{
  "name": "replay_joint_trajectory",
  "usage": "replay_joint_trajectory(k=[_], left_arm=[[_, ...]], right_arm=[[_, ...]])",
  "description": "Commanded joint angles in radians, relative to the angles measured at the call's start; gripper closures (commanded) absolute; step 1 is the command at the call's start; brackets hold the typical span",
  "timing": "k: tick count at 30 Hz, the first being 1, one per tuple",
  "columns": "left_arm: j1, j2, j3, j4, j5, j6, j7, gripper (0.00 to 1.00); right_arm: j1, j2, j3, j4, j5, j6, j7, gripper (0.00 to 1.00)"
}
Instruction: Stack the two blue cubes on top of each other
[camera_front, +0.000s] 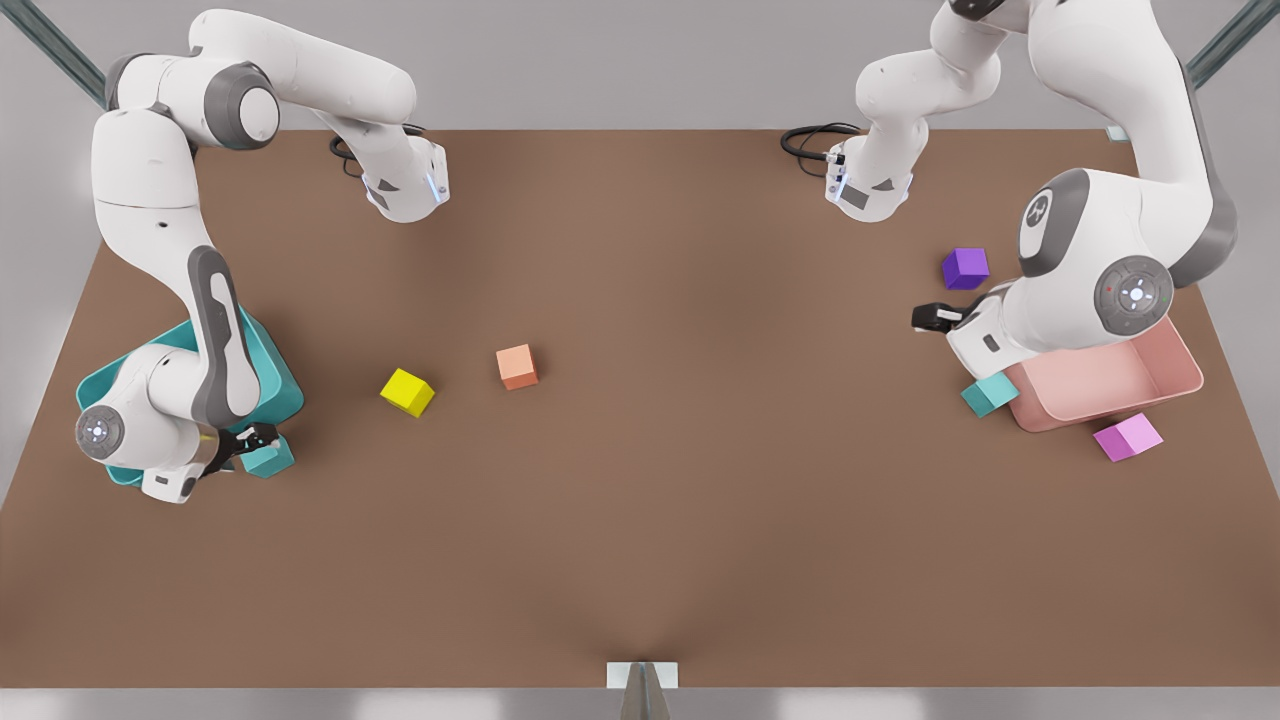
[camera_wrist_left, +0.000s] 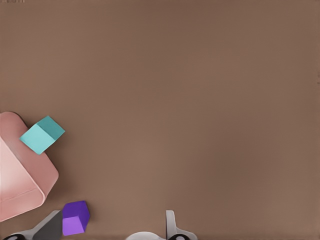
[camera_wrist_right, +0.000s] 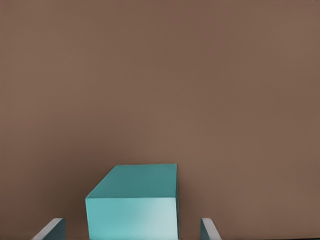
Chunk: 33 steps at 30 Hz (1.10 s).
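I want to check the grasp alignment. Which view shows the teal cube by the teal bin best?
The right wrist view: the teal cube sits large between the right gripper's open fingers. In the front view it is small, partly hidden by that gripper beside the teal bin.

Brown matte tabletop (camera_front: 640, 520), pale grey wall behind, metal struts (camera_front: 55, 45) at corners, soft even light.

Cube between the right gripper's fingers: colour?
Teal cube; right wrist view shows it best.
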Motion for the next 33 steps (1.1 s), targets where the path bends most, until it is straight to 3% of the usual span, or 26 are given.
replay_joint_trajectory(k=[1, 31, 33], left_arm=[[-0.001, -0.001, -0.001, 0.0, 0.0, -0.003, 0.0, 0.0], [-0.01, 0.006, -0.009, -0.009, -0.009, -0.016, 0.0, 0.0], [-0.01, 0.005, -0.009, -0.009, -0.009, -0.016, 0.0, 0.0]], right_arm=[[0.0, -0.001, 0.0, -0.001, 0.001, 0.004, -0.033, 0.0], [-0.003, 0.054, 0.0, -0.005, 0.001, 0.04, -0.031, 0.0], [-0.003, 0.058, 0.0, -0.005, 0.001, 0.043, -0.031, 0.03]])
